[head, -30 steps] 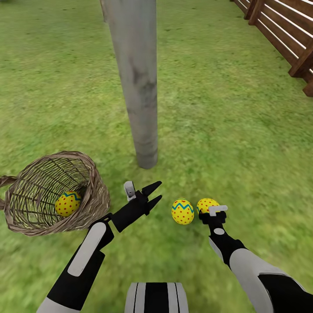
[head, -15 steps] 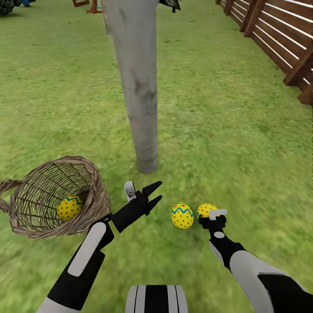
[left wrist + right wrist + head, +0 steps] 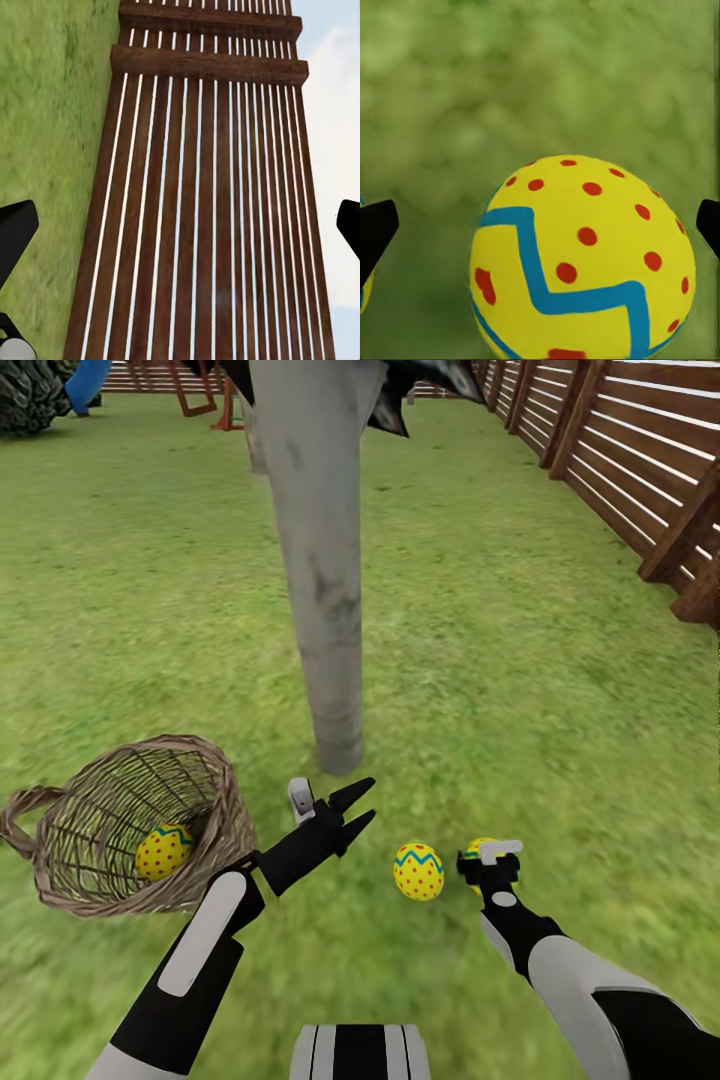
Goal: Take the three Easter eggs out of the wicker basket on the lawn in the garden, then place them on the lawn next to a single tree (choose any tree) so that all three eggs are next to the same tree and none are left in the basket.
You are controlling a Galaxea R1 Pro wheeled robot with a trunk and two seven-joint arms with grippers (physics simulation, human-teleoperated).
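While the robot stands on the lawn (image 3: 560, 690) at the foot of the tree (image 3: 322, 610), the egg count reads three. One Easter egg (image 3: 164, 852) lies inside the wicker basket (image 3: 130, 825), against its nearer wall. A second egg (image 3: 419, 871) lies on the grass near the base of the trunk. A third egg (image 3: 478, 849) lies just beside the second, partly hidden by the right gripper (image 3: 488, 860); in the right wrist view this egg (image 3: 582, 261) sits between the two black fingertips (image 3: 375, 234), which stand well apart on either side of it without touching. So the right pincer is released, egg on the grass.

One basket, tipped toward the robot, stands on the lawn left of the trunk, its loop handle on the far left. One grey trunk rises straight out of the grass. One slatted wooden fence (image 3: 640, 470) runs along the right edge of the lawn.

Arm pose: the left arm reaches forward between basket and eggs, forearm slanted up and to the right, left gripper (image 3: 355, 812) clear of the grass and pointing toward the fence (image 3: 202, 195); its fingers are spread and hold nothing. The right arm reaches forward and down, wrist bent over the third egg.
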